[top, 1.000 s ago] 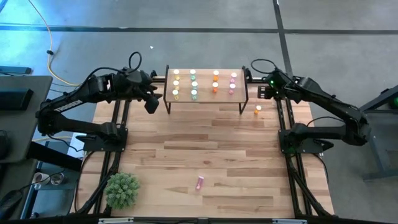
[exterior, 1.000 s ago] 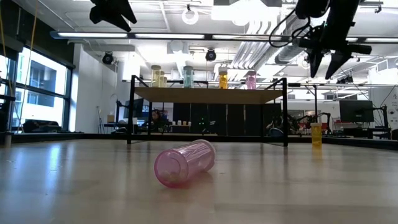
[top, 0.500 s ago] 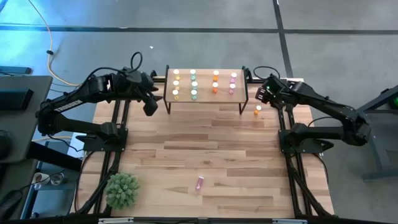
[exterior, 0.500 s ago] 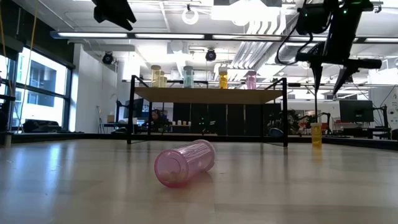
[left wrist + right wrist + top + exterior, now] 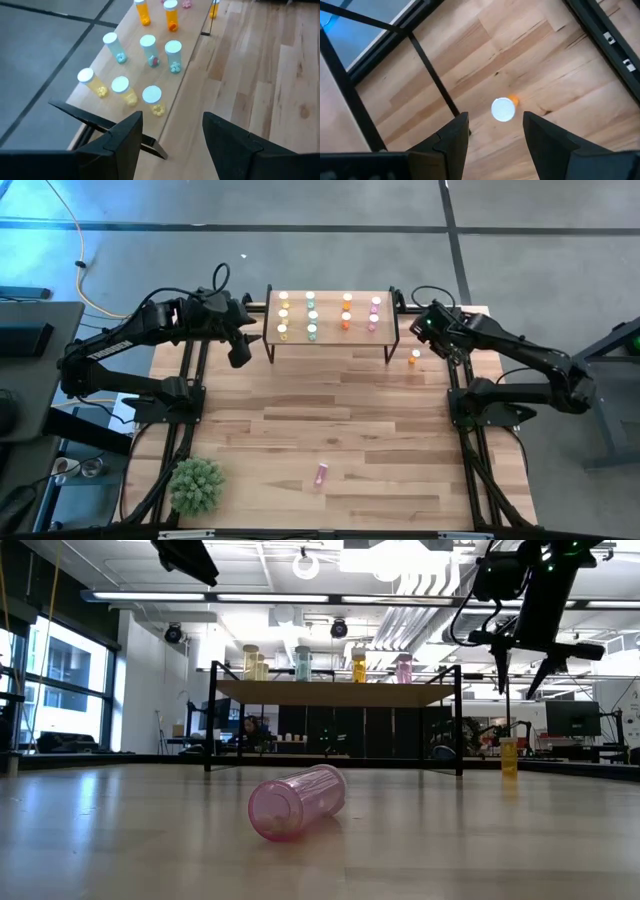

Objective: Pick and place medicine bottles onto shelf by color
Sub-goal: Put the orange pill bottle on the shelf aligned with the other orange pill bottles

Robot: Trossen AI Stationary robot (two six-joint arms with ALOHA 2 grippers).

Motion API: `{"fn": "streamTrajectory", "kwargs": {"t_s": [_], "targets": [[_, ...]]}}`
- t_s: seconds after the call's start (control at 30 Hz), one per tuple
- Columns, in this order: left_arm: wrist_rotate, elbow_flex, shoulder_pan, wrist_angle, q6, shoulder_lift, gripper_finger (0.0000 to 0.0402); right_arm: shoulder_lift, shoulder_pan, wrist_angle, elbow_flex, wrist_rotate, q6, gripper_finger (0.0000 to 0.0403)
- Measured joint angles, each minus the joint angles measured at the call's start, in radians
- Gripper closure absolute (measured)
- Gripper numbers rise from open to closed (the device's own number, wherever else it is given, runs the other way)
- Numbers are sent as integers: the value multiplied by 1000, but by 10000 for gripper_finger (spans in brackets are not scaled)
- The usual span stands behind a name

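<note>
Beside the low light-wood shelf (image 5: 331, 318), the spread-fingered right gripper (image 5: 492, 131) hovers over a light, slippery, white-capped orange bottle (image 5: 504, 108); grip its sides.

Upright orange medicine bottle w/ white cap (image 5: 503, 109) stands alone on the wood-plank bench (image 5: 400, 430), open space all round. Nearest obstacle: thin black leg (image 5: 434, 80) of the low light-wood shelf (image 5: 330, 340). Mid-bench bare except a pink bottle lying on its side (image 5: 322, 473).

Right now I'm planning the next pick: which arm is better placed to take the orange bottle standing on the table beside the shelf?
Right. The right gripper hangs open directly above the orange bottle; the left gripper waits at the shelf's opposite end.
</note>
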Motion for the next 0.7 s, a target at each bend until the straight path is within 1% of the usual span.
{"fn": "streamTrajectory", "kwargs": {"t_s": [0.17,0.37,0.53,0.7], "targets": [[-2,0,0,0,19,0,206,52,0,12,0,-7,21,224],[-2,0,0,0,57,0,206,139,-1,26,0,-62,25,224],[-2,0,0,0,79,0,206,192,-41,35,0,-118,24,224],[-2,0,0,0,79,0,206,228,-92,80,0,-162,-4,224]]}}
